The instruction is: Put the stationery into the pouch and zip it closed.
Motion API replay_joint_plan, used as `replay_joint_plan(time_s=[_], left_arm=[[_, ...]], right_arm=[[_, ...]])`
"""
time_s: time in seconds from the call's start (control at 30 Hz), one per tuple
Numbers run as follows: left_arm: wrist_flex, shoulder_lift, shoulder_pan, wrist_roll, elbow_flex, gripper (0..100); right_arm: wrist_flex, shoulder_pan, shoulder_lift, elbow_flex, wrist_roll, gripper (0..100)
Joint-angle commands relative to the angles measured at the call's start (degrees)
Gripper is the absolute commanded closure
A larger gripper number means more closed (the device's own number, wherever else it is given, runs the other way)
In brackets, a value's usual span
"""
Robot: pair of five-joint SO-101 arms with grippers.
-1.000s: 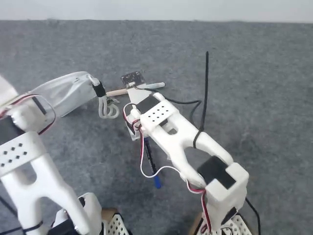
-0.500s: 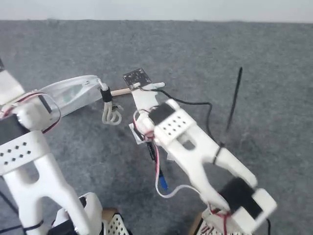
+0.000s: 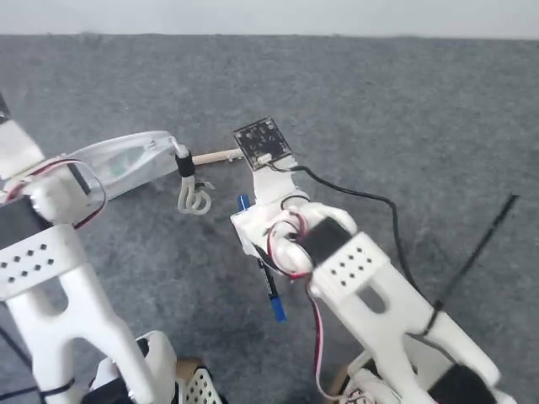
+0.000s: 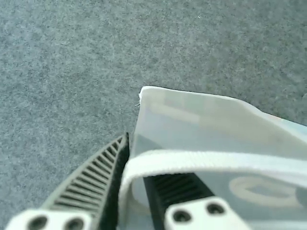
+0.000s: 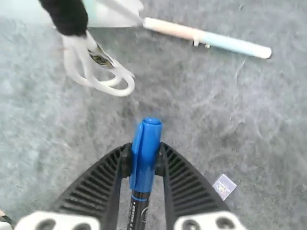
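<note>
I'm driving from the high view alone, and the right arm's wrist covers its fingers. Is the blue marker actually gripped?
Observer: Yes. The right gripper is shut on the blue marker, just behind the cap's tip.
Operator: And the left side?
Observer: The left gripper pinches the rim of the translucent white zip pouch.
Operator: Anything ahead of the marker?
Observer: A pink-and-pale-blue pen lies on the grey carpet, apart from the marker's cap.
</note>
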Motion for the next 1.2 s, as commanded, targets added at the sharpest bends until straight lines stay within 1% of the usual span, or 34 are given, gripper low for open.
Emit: replay_joint_plan(time_s=[0.0,0.27,0.4,0.53,0.8,0.9,1.17], left_arm=[[-0.5,-0.7,0.1,-0.7,-0.6,99],[-0.6,-0.7,0.1,-0.7,-0.6,99],[-0.7,-0.7,0.1,-0.7,-0.6,99],[-0.7,-0.7,0.2,-0.7,-0.6,99],[-0.7,-0.7,0.2,-0.7,-0.6,99],[-0.7,-0.7,0.2,-0.7,-0.6,99],[-0.7,-0.7,0.2,-0.7,-0.5,99]], right_arm=[[-2.2,-0.3,-6.5,0.9,0.5,99.2],[-10.9,-0.5,-20.0,8.8,0.9,99.2],[-12.2,-0.5,-24.6,9.5,1.0,99.3],[-16.0,-0.5,-28.1,9.5,1.0,99.3],[-29.7,-0.5,-32.2,9.4,1.4,99.3],[-35.2,-0.8,-32.4,9.4,5.0,99.3],[-48.0,-8.6,-32.3,9.3,13.2,99.3]])
